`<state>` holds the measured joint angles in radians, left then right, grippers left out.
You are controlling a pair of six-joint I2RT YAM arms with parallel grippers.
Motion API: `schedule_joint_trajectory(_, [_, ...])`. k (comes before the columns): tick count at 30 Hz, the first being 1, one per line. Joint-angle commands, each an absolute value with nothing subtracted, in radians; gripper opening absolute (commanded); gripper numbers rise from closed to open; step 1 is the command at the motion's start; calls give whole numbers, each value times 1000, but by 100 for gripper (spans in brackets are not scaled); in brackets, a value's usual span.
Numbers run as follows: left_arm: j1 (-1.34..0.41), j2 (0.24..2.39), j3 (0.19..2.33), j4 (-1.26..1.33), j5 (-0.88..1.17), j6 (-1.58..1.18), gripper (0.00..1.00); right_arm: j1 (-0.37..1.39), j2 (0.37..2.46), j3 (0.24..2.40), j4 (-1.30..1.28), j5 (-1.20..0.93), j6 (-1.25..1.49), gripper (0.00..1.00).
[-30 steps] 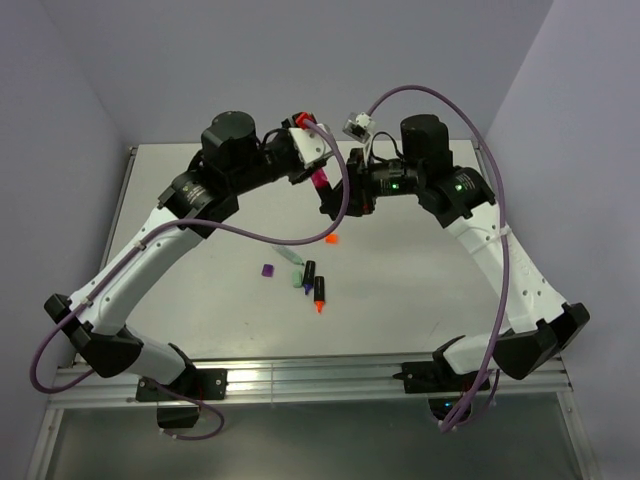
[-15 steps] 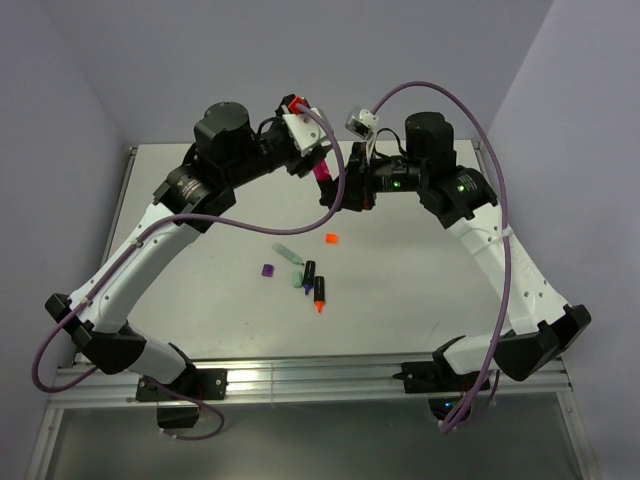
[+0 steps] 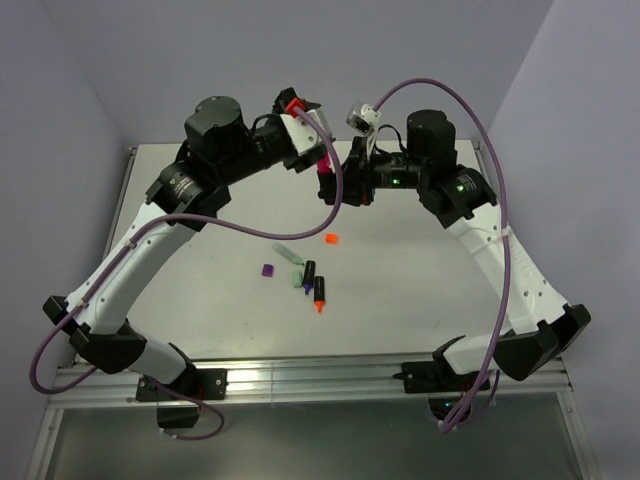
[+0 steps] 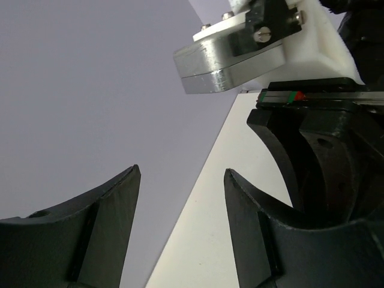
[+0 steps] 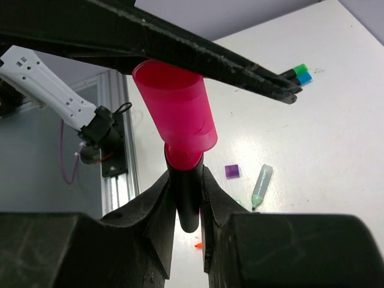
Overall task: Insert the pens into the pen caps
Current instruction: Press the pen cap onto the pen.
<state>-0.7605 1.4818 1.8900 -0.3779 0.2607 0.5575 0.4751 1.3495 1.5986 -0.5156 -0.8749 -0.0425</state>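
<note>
Two left jaws have released the pink cap (image 5: 174, 107).

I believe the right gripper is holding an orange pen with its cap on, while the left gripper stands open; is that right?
Not quite: the pen in the right gripper is pink, not orange, as the right wrist view shows. The pink pen does have its cap on, and the left gripper does stand open.

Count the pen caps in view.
3 for certain: a pink cap on the pen held by the right gripper, an orange cap and a purple cap loose on the table. The pen cluster may hide more.
</note>
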Motion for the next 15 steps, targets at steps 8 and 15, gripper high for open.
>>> schedule_joint_trajectory(8, [-790, 1430, 1821, -238, 135, 604, 70, 469, 1355, 1611, -448, -811, -49, 0])
schedule_joint_trajectory(15, [-755, 1405, 1773, -206, 104, 577, 73, 469, 1339, 1631, -448, -798, -63, 0])
